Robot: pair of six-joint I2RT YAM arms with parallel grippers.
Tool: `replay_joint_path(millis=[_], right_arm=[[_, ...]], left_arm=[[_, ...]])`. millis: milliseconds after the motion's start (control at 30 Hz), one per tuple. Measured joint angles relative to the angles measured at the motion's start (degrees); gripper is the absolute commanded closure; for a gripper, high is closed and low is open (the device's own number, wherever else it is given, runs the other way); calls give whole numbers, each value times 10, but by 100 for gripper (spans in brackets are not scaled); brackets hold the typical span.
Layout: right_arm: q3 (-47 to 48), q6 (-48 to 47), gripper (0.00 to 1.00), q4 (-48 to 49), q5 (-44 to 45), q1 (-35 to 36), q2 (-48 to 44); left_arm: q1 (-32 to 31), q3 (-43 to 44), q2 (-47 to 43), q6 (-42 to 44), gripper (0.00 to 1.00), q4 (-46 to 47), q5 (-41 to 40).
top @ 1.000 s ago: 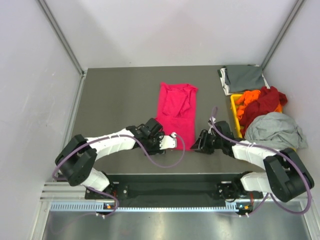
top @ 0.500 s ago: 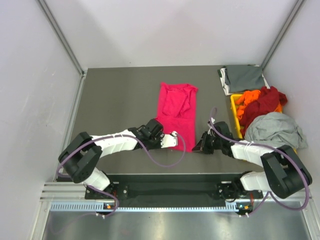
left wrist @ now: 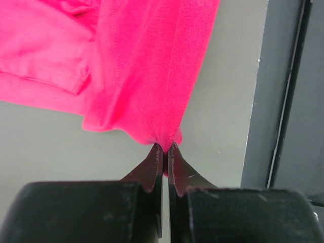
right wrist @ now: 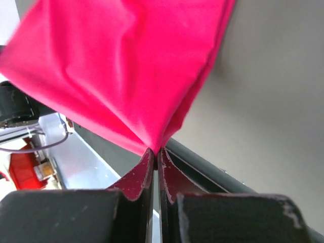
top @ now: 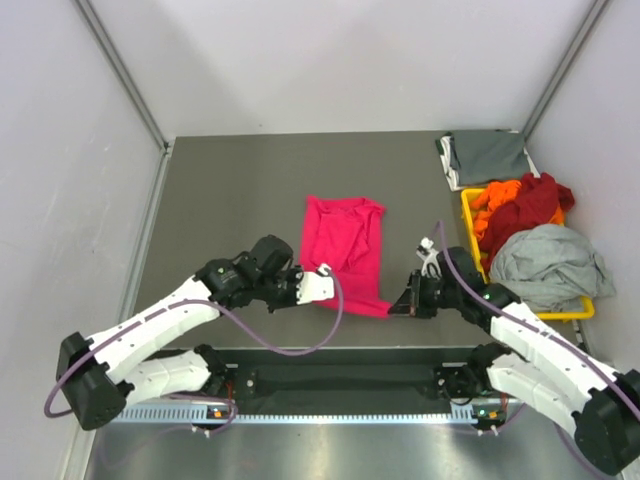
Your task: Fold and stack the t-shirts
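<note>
Pulled nearer and leftward since a second ago, the magenta-pink t-shirt (top: 345, 245) lies mid-table, its near corners pinched in the tightly closed left gripper (left wrist: 165, 148) and right gripper (right wrist: 156, 151). Its long axis runs from them toward the far side. At right, the yellow bin (top: 467, 220) holds a light grey t-shirt (top: 545, 262), a dark red t-shirt (top: 535, 205) and an orange t-shirt (top: 492, 200).
</note>
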Motion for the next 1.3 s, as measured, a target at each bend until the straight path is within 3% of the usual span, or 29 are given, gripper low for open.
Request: replay_joint_path(millis=[133, 400, 767, 1000, 1067, 1133, 1167, 1200, 1267, 1300], right_arm=[[74, -30, 100, -31, 9, -7, 55], [277, -122, 100, -20, -2, -92, 308], [515, -166, 100, -12, -16, -162, 543], [576, -165, 100, -15, -14, -169, 628], [583, -165, 100, -14, -10, -171, 636], [587, -163, 100, -11, -3, -172, 643], [589, -161, 96, -10, 0, -172, 645], [590, -159, 75, -7, 3, -172, 647], [591, -151, 63, -1, 19, -176, 654], [594, -151, 63, 1, 25, -179, 658]], left_arm=[[38, 27, 56, -13, 100, -4, -2], [190, 202, 254, -32, 100, 20, 24], [254, 472, 525, -36, 100, 32, 18], [264, 541, 608, -37, 97, 21, 19], [264, 552, 622, -39, 94, 22, 21], [264, 556, 629, -41, 83, 26, 23], [264, 556, 631, -45, 75, 28, 24], [264, 556, 632, -49, 64, 32, 24], [266, 561, 636, -59, 55, 36, 17], [268, 568, 638, -67, 45, 37, 12]])
